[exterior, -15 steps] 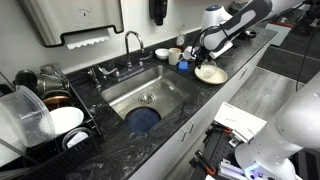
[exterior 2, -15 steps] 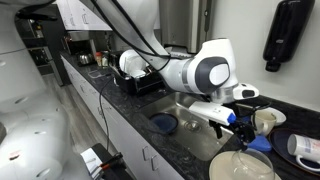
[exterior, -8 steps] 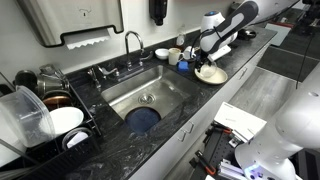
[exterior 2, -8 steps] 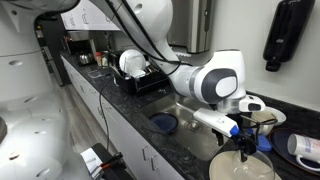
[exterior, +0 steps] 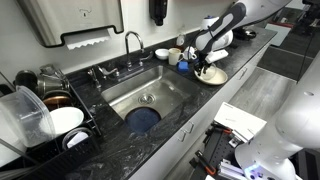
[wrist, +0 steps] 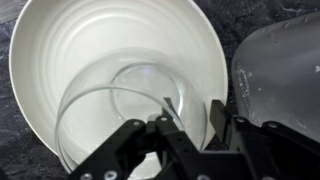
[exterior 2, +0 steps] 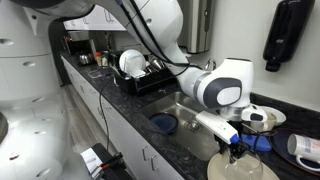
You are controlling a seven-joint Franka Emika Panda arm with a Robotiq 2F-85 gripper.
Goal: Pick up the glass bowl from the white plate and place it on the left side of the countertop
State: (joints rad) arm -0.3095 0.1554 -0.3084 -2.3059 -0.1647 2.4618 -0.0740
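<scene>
The glass bowl (wrist: 128,112) is clear and sits inside the white plate (wrist: 60,50) on the dark countertop. In the wrist view my gripper (wrist: 190,118) is low over the plate and straddles the bowl's right rim. One finger is inside the bowl and the other outside it. The jaws are partly closed, with a gap still showing on the inner side of the rim. In both exterior views the gripper (exterior: 205,68) (exterior 2: 240,152) points down onto the plate (exterior: 213,76) (exterior 2: 235,171). The bowl itself is hard to make out there.
In the wrist view the steel sink lies right of the plate. Cups (exterior: 176,55) and a white bowl stand behind it, next to the faucet (exterior: 131,45). The sink holds a blue bowl (exterior: 143,118). A dish rack (exterior: 70,156) fills the far counter end.
The arm has come down from above the plate until the gripper reaches the bowl, and the jaws have narrowed around its rim.
</scene>
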